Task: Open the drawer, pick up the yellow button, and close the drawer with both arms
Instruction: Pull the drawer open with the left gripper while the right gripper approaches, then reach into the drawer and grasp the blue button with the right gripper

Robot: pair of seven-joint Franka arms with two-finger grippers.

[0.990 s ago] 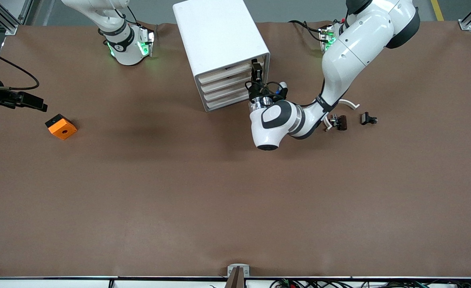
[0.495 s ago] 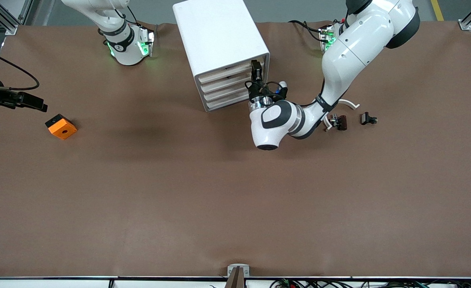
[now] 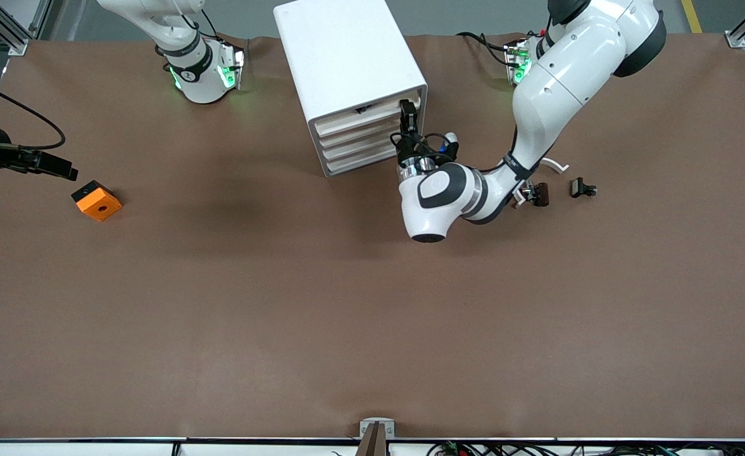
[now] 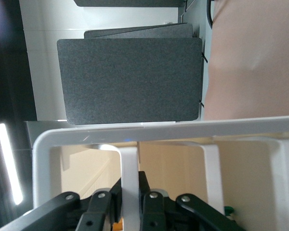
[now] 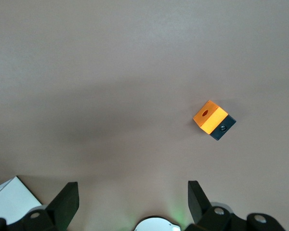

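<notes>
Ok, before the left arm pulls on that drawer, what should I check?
1. Left pincer shut on the top drawer at its front edge: ok.
2. Drawer open enough to reach in: not ok, only a crack shows.
3. Button in sight: cannot tell, the drawer's inside is hidden.
4. Right pincer open and waiting over the table by the orange block: ok.

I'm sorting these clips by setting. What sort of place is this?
Probably a robotics lab or test bench: two white robot arms bolted at one brown-covered table, aluminium frame posts at its corners, and staged props, a white drawer cabinet and an orange block.
</notes>
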